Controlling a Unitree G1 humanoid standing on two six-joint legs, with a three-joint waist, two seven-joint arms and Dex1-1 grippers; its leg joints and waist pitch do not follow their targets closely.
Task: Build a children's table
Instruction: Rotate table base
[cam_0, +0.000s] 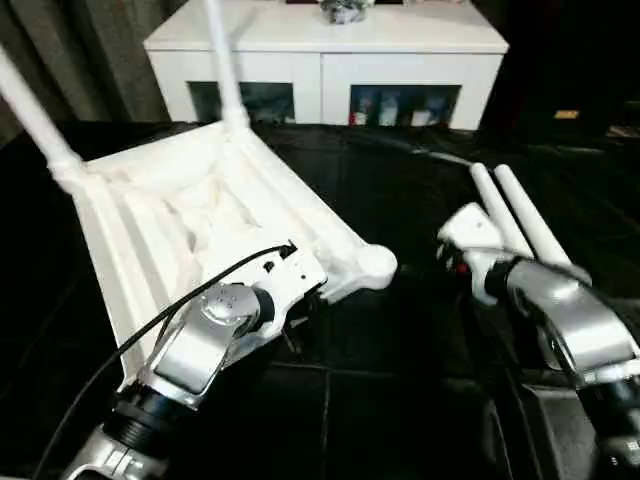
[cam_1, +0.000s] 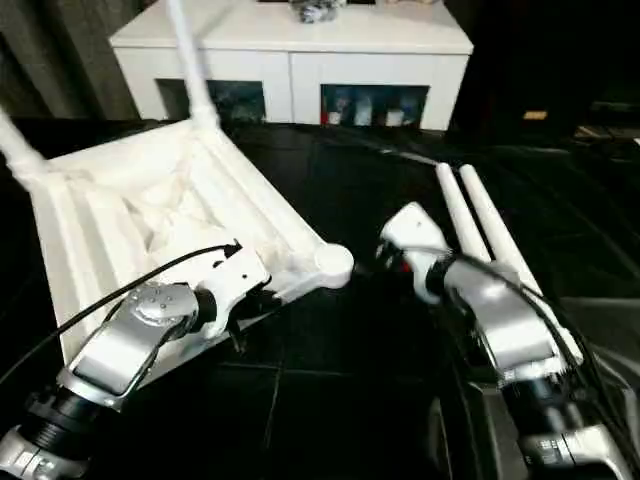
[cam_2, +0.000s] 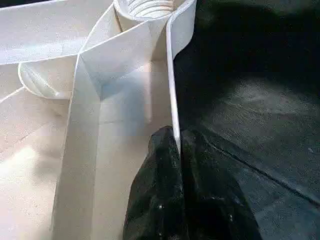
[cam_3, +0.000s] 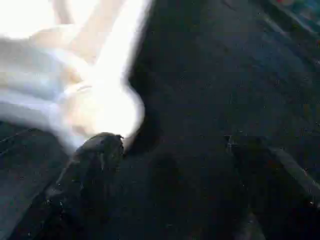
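Upside down on the black desk (cam_0: 400, 200): the white tabletop (cam_0: 180, 225), ribs up, tilted, two legs (cam_0: 225, 60) already standing in the far corner sockets. Left claw (cam_2: 177, 150) pinched shut on the thin rim of the tabletop, close to the empty near socket (cam_0: 375, 262), probably to steady the piece while another leg goes in. Two spare legs (cam_0: 515, 215) lying side by side on the desk, just beyond the right arm. Right claw (cam_3: 165, 165) spread wide, empty, facing that near socket across a gap of bare desk. Dark glossy surface all around. Behind it, a white cabinet (cam_0: 325, 50) with glass doors, and a dark curtain (cam_0: 60, 50) to the left.
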